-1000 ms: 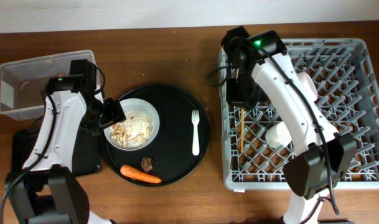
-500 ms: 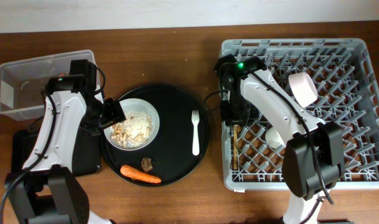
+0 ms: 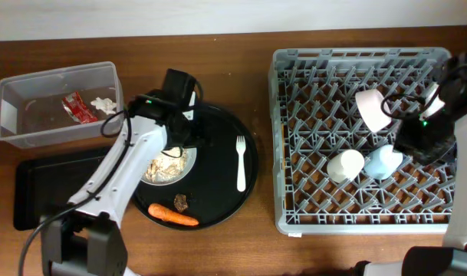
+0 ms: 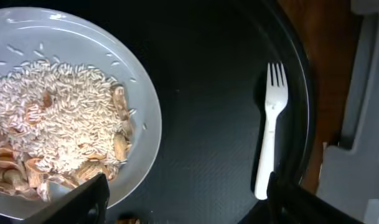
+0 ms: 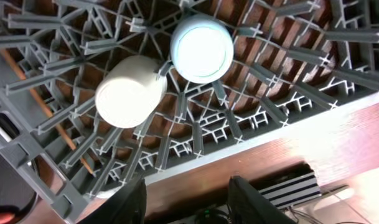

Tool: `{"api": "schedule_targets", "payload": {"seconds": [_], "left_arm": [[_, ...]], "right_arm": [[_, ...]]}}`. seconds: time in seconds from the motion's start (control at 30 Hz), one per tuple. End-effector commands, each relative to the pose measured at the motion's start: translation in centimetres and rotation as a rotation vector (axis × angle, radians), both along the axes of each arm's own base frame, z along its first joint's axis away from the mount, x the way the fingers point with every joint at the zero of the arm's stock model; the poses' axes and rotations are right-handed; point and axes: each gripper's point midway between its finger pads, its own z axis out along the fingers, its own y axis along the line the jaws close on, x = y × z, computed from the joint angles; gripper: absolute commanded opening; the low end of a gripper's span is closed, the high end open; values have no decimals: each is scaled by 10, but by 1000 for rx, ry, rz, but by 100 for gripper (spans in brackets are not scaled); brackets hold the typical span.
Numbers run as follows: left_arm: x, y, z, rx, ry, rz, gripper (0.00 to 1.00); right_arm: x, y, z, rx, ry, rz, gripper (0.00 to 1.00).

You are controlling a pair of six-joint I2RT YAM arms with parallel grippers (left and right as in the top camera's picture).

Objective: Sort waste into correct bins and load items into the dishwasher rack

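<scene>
- At your right, the large grey plastic grid rack [image 3: 356,55] holds a light blue cup [image 5: 201,48] beside a small white cup [image 5: 131,92]; right gripper [image 5: 188,200] above, jaws apart, empty.
- Left gripper [image 4: 186,194], wide open, empty, over your pale round plate [image 4: 147,124].

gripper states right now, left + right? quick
left gripper: open, holding nothing.
right gripper: open, holding nothing.
</scene>
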Motion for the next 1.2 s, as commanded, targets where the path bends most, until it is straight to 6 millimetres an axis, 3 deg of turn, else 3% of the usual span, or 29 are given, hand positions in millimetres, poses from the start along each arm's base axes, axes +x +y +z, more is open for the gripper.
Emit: {"api": "schedule_targets", "payload": {"seconds": [0.0, 0.2, 0.33, 0.57, 0.7, 0.73, 0.8, 1.0, 1.17], "left_arm": [[1, -90, -25, -45, -61, -153, 82], [-5, -126, -68, -52, -9, -149, 82], [-11, -129, -93, -24, 36, -160, 81], [2, -109, -100, 81, -9, -65, 81], [7, -110, -108, 82, -15, -52, 80], [7, -110, -108, 81, -17, -52, 79], [11, -108, -107, 93, -33, -46, 66], [10, -107, -108, 97, -30, -45, 64], [7, -108, -120, 100, -1, -41, 60]], "right_arm": [[-12, -24, 6, 57, -32, -118, 46], [-10, -23, 4, 56, -36, -112, 46], [-11, -23, 3, 58, -31, -113, 46], [-12, -23, 1, 61, -25, -113, 46], [-12, -23, 1, 61, -25, -113, 46], [-12, -23, 1, 61, -25, -113, 46], [-12, -23, 1, 61, -25, -113, 46], [-12, -23, 1, 61, -25, -113, 46], [-12, -23, 1, 61, -25, -113, 46]]}}
